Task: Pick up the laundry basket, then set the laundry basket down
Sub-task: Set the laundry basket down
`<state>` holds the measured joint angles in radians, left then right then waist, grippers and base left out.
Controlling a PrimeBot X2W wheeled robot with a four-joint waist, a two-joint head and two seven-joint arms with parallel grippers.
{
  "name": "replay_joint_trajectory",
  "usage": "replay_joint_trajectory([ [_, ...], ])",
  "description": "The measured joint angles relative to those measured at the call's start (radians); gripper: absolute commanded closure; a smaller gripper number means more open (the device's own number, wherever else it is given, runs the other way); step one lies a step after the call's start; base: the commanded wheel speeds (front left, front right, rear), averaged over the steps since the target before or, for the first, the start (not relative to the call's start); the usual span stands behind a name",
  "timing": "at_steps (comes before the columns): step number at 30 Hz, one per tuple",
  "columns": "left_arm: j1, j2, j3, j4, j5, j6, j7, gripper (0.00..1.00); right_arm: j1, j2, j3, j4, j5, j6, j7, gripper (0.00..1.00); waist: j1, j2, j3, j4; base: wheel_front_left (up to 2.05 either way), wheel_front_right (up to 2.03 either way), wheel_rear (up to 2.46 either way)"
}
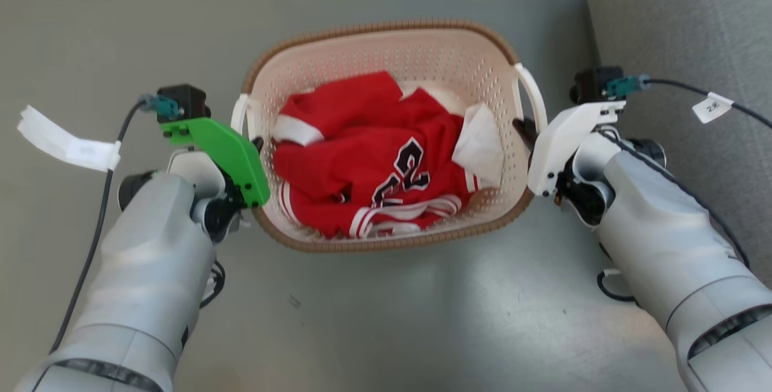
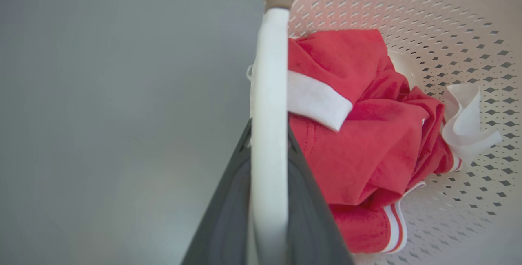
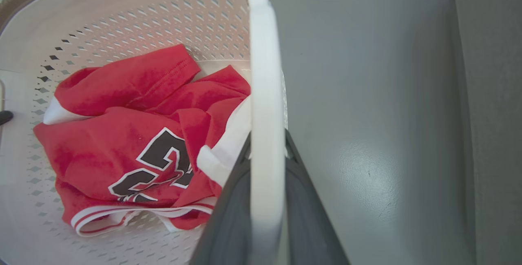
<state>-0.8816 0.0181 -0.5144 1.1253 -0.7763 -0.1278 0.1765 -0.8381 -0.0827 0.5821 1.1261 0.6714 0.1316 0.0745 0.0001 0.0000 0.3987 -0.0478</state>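
And the left end effector (image 2: 269, 134) is clamped on one white handle (image 2: 267, 73), a finger on either side. The right end effector (image 3: 267, 138) grips the other handle (image 3: 265, 73) likewise. Two handles, two grips. One basket (image 1: 392, 54) sits between the arms, over the grey floor (image 1: 386, 319). Inside is one crumpled red jersey (image 1: 362, 163), white-trimmed, with black numerals.
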Motion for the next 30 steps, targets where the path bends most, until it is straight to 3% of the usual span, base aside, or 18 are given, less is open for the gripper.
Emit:
replay_joint_trajectory([
  [30, -0.257, 0.012, -0.013, -0.036, 0.074, 0.048, -0.174, 1.0, -0.248, -0.042, 0.007, -0.028, -0.07, -0.02, -0.207, 1.0, 0.0, 0.0, 0.386, 0.014, 0.0, 0.0, 0.0],
])
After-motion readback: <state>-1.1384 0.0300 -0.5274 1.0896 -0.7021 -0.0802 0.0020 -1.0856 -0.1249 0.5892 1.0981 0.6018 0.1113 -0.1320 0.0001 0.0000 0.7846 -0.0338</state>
